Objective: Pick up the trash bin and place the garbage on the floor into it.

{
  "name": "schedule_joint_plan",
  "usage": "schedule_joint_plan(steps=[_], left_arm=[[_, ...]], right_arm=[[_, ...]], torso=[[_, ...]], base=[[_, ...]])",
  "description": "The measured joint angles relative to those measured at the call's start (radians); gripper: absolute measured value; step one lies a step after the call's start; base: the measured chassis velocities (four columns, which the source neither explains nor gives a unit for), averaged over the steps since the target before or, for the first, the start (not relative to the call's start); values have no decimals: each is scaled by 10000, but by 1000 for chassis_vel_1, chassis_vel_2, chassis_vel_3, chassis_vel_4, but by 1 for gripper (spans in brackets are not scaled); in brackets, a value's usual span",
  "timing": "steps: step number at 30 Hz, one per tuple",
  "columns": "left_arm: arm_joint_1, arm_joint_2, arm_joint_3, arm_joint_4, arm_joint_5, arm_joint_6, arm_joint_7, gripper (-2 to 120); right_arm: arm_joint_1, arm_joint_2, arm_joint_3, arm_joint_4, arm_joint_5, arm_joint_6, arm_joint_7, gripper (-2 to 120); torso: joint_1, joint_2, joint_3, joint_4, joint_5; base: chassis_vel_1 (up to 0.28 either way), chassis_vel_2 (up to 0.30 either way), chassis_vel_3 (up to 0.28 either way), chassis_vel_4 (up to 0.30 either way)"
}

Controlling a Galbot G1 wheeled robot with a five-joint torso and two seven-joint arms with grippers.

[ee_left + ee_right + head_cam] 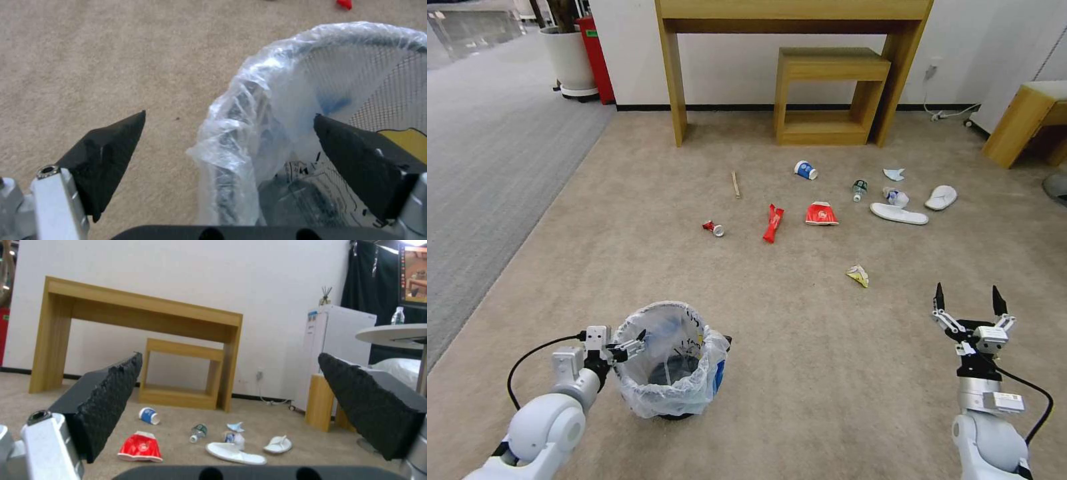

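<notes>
- The left tool (627, 348) straddles the near rim of the trash bin (668, 363), fingers apart, one outside on the carpet side and one inside the liner — a stance that reads as lining up to pinch the rim for a lift.
- The right tool (967, 301) hangs over bare floor (800, 333) at the robot's right, fingers wide apart, empty and free for litter.
- The bin stands on the beige carpet just before the robot: small, round, black mesh, its crinkly clear bag folded over the rim, a blue patch showing.
- The garbage lies scattered well beyond: red wrapper (772, 223), paper cup (805, 170), slippers (899, 213).
</notes>
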Motion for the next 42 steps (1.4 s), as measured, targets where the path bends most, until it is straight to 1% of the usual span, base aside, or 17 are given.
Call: schedule_joint_plan(steps=[2, 3, 5, 6, 9, 10, 12, 13, 14, 16, 18, 22, 24, 28, 34, 40, 42], left_arm=[[7, 387, 28, -179, -485, 354, -322, 99], [7, 387, 28, -179, -485, 354, -322, 99], [23, 886, 60, -408, -1148, 875, -785, 99], [23, 886, 60, -408, -1148, 875, -785, 99], [16, 1300, 149, -504, -1762, 1361, -1258, 99], [16, 1300, 149, -504, -1762, 1361, -1258, 99], [-11, 1458, 226, -564, -2215, 1641, -1589, 99], [-11, 1458, 226, -564, -2215, 1641, -1589, 99], [-38, 1534, 273, -621, -2591, 1845, -1811, 99], [-106, 1715, 369, -648, -3006, 2048, -2033, 99], [-147, 1780, 409, -622, -3052, 2066, -2067, 99], [-270, 2005, 518, -603, -3605, 2236, -2315, 99], [-302, 2041, 534, -616, -3677, 2264, -2358, 99], [-423, 2136, 569, -750, -4133, 2469, -2595, 99], [-515, 2290, 594, -848, -4410, 2601, -2796, 99], [-591, 2500, 532, -986, -5103, 2911, -3123, 99], [-617, 2528, 529, -991, -5180, 2945, -3179, 99]], right_arm=[[3, 1, 2, -9, -3, 3, -6, 100], [3, 1, 2, -9, -3, 3, -6, 100], [7, 6, 7, -34, -6, 6, -7, 100], [7, 6, 7, -34, -6, 6, -7, 100], [31, 18, 8, -57, -9, 12, -9, 100], [31, 18, 8, -57, -9, 12, -9, 100], [72, 19, 8, -86, -11, 14, -9, 100], [72, 19, 8, -86, -11, 14, -9, 100], [95, 20, 6, -104, -10, 15, -9, 100], [131, 22, -6, -127, -10, 16, -9, 100], [149, 25, -9, -139, -11, 16, -9, 100], [191, 23, -15, -167, -11, 15, -9, 100], [196, 16, -15, -173, -10, 16, -9, 100], [220, -11, -8, -186, 3, 15, -9, 100], [231, -26, 3, -217, 13, 15, -9, 100], [269, 14, -19, -290, -23, 33, -16, 100], [279, 27, -23, -297, -38, 36, -19, 100]], torso=[[0, 0, 0, 0, 0], [0, 0, 0, 0, 0], [-1, 0, 0, -1, 2], [-1, 0, 0, -1, 2], [0, 0, 0, 0, 0], [0, 0, 0, 0, 0], [0, 0, 0, 0, 0], [0, 0, 0, 0, 0], [-1, 0, 0, 0, 0], [0, 0, 0, 0, 0], [-1, 0, 0, 0, 0], [-1, 0, 0, 0, 0], [0, 0, 0, 0, 1], [0, 0, 0, -1, 0], [0, 0, 0, 0, 1], [0, 0, 0, 0, 1], [-1, 0, 0, 0, 1]], base=[[0, 0, 0, 0], [0, 0, 0, 0], [0, 0, 0, 0], [0, 0, 0, 0], [0, 0, 0, 0], [0, 0, 0, 0], [0, 0, 0, 0], [0, 0, 0, 0], [0, 0, 0, 0], [0, 0, 0, 0], [0, 0, 0, 0], [0, 0, 0, 0], [0, 0, 0, 0], [0, 0, 0, 0], [0, 0, 0, 0], [0, 0, 0, 0], [0, 0, 0, 0]])
